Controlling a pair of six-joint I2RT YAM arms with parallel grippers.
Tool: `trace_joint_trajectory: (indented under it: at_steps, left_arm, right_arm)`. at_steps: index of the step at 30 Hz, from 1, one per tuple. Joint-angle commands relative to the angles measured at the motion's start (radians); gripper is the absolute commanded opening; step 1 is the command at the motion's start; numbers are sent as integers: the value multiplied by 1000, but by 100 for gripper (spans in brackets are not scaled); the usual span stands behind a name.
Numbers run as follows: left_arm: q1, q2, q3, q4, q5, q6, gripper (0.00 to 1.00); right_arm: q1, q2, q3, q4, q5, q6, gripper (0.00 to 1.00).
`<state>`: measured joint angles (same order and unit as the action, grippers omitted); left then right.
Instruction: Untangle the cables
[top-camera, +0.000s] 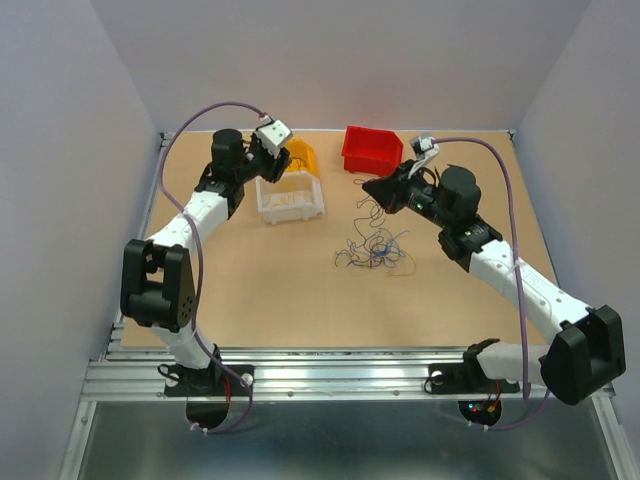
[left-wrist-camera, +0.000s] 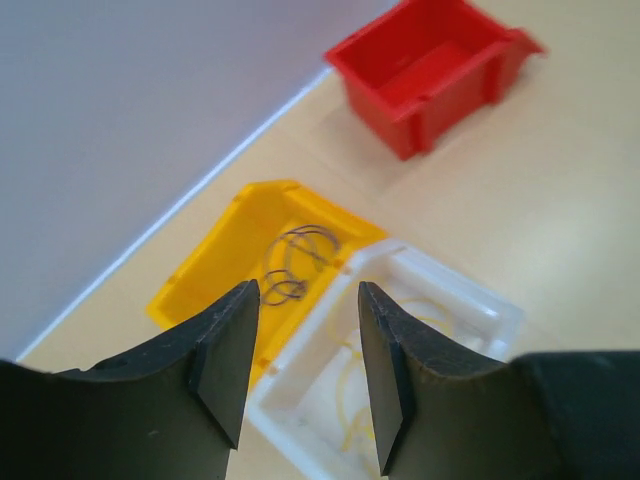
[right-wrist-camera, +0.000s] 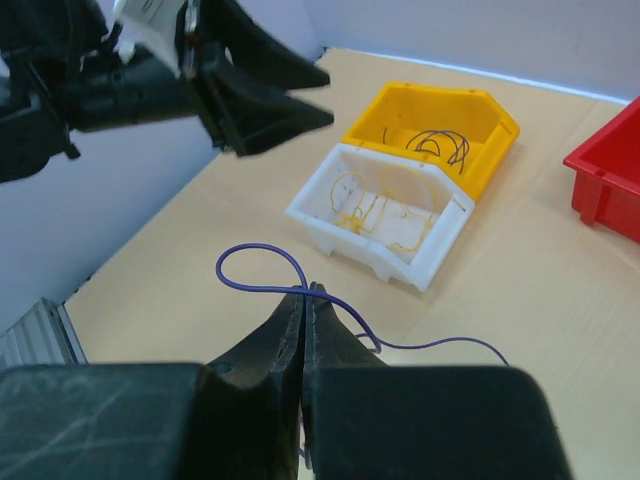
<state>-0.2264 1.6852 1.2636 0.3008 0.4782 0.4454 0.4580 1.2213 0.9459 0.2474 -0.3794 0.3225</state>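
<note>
– Fingers of the right gripper first: how do they stand?

– Pressed together, clamped on a blue cable. It curls in a loop just past the tips, on the side toward the white bin, and its other end trails away from that bin.

– And the left gripper?

– Its fingers are apart and hold nothing. It hangs above the far left corner of the white bin, over the seam where the yellow bin touches the white bin's far wall.

– What else sits around the white bin?

– A red bin stands to its right and a little farther back, well apart from it. A dark cable lies coiled in the yellow bin, and a yellow cable lies inside the white bin itself.

– Where is the rest of the wire?

– A tangle of cables lies on the table, to the right of the white bin and nearer the arm bases. The right gripper hovers to the right of the white bin, between the red bin and that tangle.

– Anything in the way?

– From the right wrist, the left arm fills the upper left, beyond the white bin's left end.
</note>
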Motion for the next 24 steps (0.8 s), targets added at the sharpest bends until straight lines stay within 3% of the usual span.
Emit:
trace_joint_trajectory:
  at_steps: [1, 4, 11, 21, 24]
  left_arm:
    - [-33, -125, -174, 168, 354, -63, 56]
    - [-112, -174, -279, 230, 430, -37, 59]
    - [-264, -197, -464, 405, 390, 18, 59]
    - [-306, -113, -455, 488, 427, -36, 61]
    - [-327, -95, -452, 518, 360, -53, 62]
  right_arm:
    - [2, 23, -1, 196, -50, 49, 0]
    - [2, 37, 7, 233, -72, 84, 0]
    - [2, 44, 28, 280, -58, 118, 0]
    - [4, 53, 28, 340, -47, 170, 1]
    - [4, 60, 31, 351, -49, 177, 1]
